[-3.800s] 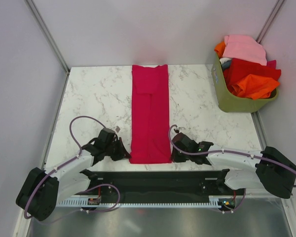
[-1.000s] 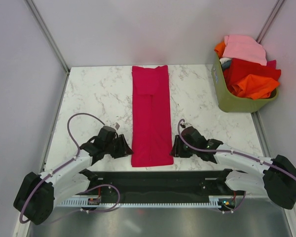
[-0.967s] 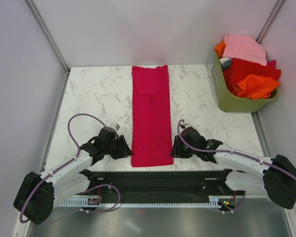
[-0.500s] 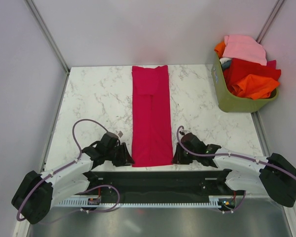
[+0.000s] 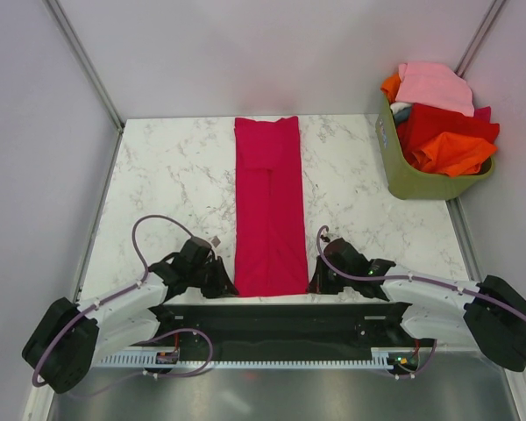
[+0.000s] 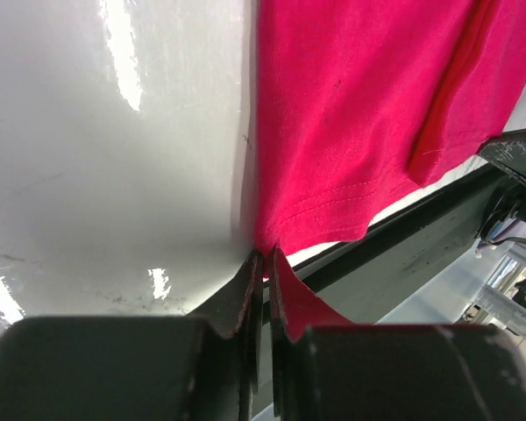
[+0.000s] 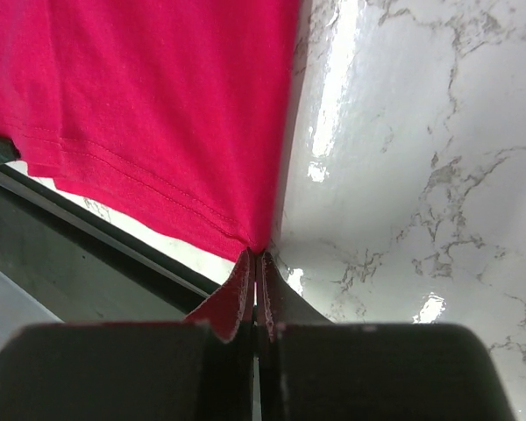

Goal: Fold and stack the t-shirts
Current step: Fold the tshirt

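In both wrist views the crimson t-shirt (image 6: 351,114) runs out of the picture at the top. Its near corners disappear between the pressed-together fingers of the left gripper (image 6: 264,261) and the right gripper (image 7: 256,257). In the olive-green basket (image 5: 403,180) the piled t-shirts (image 5: 447,132) cover each other, so their number is unclear.

Bare table (image 5: 167,175) lies open on the left, between the left wall (image 5: 35,175) and the shirt (image 5: 268,202), and again on the right, between the shirt and the basket (image 5: 403,180). The basket blocks the far right corner, its heaped tees (image 5: 447,132) rising above the rim. The near edge is crowded: the left gripper (image 5: 223,282) and right gripper (image 5: 316,281) sit low at the shirt's near corners, each pinching cloth.
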You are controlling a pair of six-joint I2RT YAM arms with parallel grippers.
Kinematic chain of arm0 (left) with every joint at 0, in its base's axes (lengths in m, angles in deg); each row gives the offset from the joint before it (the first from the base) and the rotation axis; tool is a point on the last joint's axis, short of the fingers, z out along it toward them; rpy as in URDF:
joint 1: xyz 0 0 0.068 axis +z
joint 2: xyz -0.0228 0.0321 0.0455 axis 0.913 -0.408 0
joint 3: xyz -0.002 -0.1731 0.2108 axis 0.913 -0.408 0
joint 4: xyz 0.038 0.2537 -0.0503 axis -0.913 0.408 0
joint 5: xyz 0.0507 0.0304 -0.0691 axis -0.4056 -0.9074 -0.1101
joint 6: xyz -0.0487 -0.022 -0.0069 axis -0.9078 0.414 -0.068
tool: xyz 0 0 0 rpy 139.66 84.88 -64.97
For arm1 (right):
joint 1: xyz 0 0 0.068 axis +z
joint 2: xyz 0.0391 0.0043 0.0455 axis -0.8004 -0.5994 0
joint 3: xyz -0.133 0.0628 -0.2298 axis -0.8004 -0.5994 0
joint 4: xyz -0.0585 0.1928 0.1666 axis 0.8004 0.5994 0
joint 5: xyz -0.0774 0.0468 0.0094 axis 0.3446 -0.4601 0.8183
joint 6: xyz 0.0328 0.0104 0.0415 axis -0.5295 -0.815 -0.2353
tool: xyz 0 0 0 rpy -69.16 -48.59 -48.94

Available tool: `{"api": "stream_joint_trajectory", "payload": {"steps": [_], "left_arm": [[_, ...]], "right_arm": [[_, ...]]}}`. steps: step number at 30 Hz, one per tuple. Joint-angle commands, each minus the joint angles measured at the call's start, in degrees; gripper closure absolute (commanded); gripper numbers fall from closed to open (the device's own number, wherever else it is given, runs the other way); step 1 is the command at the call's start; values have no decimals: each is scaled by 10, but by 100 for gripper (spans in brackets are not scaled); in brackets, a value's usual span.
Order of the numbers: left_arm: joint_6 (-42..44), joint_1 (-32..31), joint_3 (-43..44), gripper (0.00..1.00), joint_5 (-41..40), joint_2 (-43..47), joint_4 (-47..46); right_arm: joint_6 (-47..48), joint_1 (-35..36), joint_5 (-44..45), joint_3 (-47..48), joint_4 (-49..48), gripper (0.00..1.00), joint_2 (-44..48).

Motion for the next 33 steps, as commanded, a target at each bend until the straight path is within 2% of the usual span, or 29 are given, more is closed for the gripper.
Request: {"api": "stream_joint_trajectory", "payload": {"steps": [1,2,10,16,22,33], "left_arm": [[-14,-3,-12,92,6,-11,-25],[-15,-3,-11,98,8,-9,-25],[-41,-1,2,98,41,83,-2],[-40,9,59,98,37,91,25],[-16,52,140,98,35,39,33],[28,161,283,98,39,-117,4]], "right_arm": [[-2,3,-7,0,2,100,10],[-4,3,-7,0,5,100,16],[-11,2,2,31,45,100,75],[15,-16,32,96,99,100,96],[54,-74,16,160,107,100,54],[129,-198,-22,336,108,100,-127]]}}
